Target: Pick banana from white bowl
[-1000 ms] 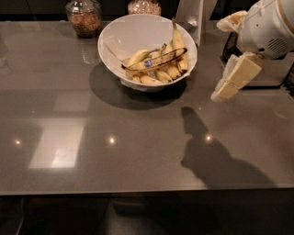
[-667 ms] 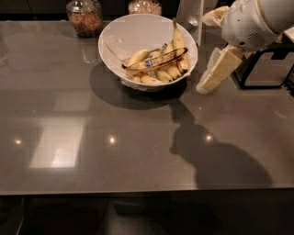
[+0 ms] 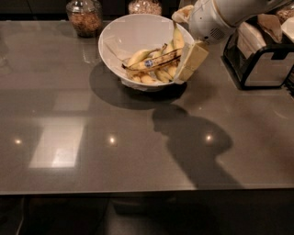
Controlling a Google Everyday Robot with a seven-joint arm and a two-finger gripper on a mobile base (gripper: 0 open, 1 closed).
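The robot's gripper [image 3: 187,69] hangs at the right rim of the white bowl [image 3: 131,34] at the back of a dark, glossy bench [image 3: 92,137]. Its cream-coloured end slants down over the bowl's edge, just beside the fruit. Whether the gripper is open or closed cannot be told from this angle, and nothing can be seen in its hold. The white arm housing [image 3: 213,18] reaches in from the upper right.

The banana [image 3: 154,60], long and brown-streaked, lies across the top of several other yellow bananas [image 3: 138,57] heaped in the right half of the bowl. It carries a small blue sticker [image 3: 148,63], and the writing on it is too small to read. One more banana [image 3: 178,39] stands up against the bowl's far right wall, close to the arm.

Behind the bowl stand two glass jars: one with brown contents [image 3: 85,17] to the left, and another [image 3: 144,6] cut off by the top edge. A black rack [image 3: 257,62] holding pale items sits at the right. The arm's shadow [image 3: 193,137] falls across the bench in front of the bowl.
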